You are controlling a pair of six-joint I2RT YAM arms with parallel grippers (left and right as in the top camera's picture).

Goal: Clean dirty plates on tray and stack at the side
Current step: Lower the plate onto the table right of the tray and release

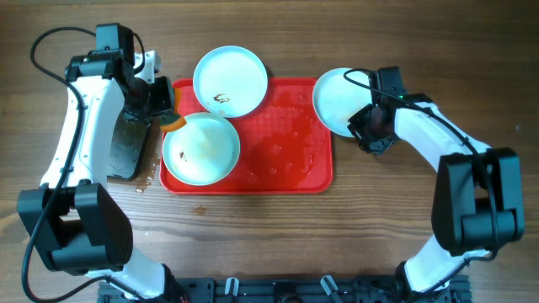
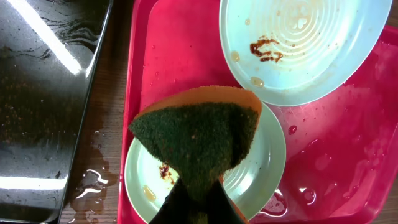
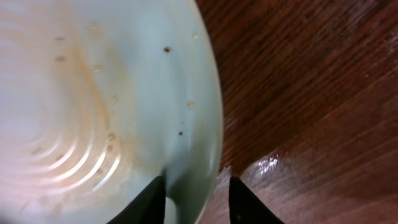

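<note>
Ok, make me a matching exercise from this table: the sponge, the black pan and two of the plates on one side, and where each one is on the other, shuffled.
1. sponge
2. black pan
3. sauce-marked plate
4. rightmost plate

A. rim between the jaws of the right gripper
B. overhanging the far edge of the tray
C. pinched in the left gripper
D. on the table, left of the tray

Pairs: 1-C, 2-D, 3-B, 4-A
</note>
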